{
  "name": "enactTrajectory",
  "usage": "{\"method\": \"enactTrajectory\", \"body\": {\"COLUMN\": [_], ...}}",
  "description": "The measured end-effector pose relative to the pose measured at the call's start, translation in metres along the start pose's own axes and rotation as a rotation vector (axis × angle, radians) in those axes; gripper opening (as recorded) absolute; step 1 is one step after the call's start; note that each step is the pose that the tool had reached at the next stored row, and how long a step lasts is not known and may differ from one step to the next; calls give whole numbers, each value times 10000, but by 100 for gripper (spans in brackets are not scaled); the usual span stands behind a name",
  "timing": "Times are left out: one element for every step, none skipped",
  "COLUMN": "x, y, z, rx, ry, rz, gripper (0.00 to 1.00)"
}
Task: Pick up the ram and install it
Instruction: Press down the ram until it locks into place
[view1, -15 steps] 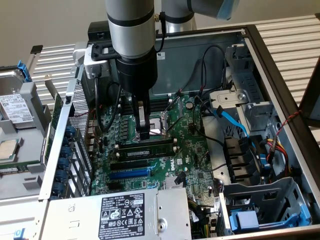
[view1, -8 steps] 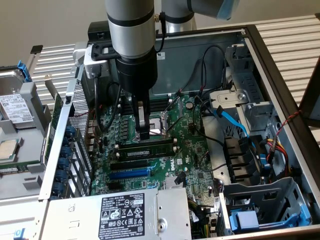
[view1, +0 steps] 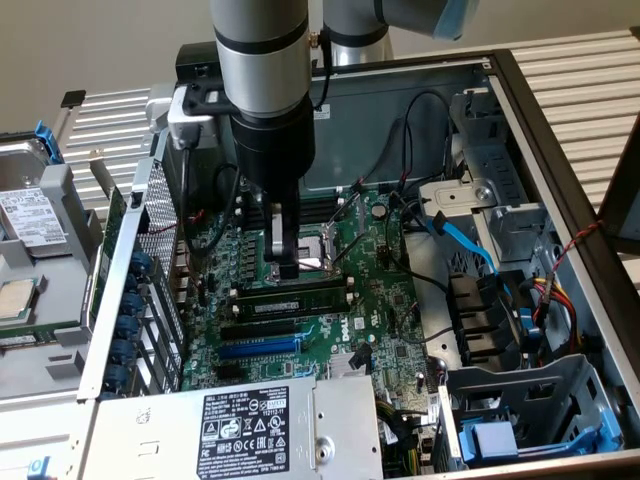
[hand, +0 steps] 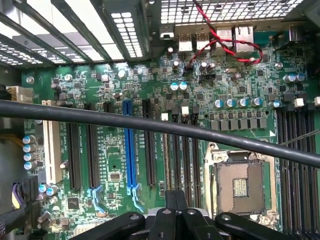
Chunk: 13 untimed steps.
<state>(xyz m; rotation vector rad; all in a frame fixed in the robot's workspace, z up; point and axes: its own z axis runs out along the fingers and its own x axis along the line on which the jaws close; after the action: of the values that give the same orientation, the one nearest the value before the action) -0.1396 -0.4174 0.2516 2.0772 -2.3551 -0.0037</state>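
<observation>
In the exterior view, the open case (view1: 560, 200) holds the motherboard (view1: 380, 300), a power supply (view1: 240, 430), drive cages and cables. The gripper (view1: 287, 262) hangs over the ram slots beside the CPU socket (view1: 320, 250), its fingers closed together with nothing between them. The ram (view1: 288, 298) stands in a slot just beside the socket, on the side toward the blue slot (view1: 258, 348). The gripper tips are just above the ram; I cannot tell if they touch it.

In the wrist view, the closed fingers (hand: 172, 220) are near the socket (hand: 240, 185). A black cable (hand: 150, 125) crosses over the board. The blue slot (hand: 129, 145) is well apart from the socket.
</observation>
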Motion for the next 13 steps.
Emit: {"method": "enactTrajectory", "body": {"x": [0,0,0,0,0,0,0,0,0,0,0,0,0], "y": [0,0,0,0,0,0,0,0,0,0,0,0,0], "z": [0,1,1,2,2,3,3,3,4,5,5,6,7], "rx": [0,0,0,1,1,1,1,1,1,2,1,2,1], "ry": [0,0,-1,-2,-2,-3,-3,-3,-5,-5,-5,-5,-6], "rz": [172,342,518,688,852,1033,1197,1359,1517,1681,1839,1998,2156], "gripper": [11,11,11,11,11,11,11,11,11,11,11,11,11]}}
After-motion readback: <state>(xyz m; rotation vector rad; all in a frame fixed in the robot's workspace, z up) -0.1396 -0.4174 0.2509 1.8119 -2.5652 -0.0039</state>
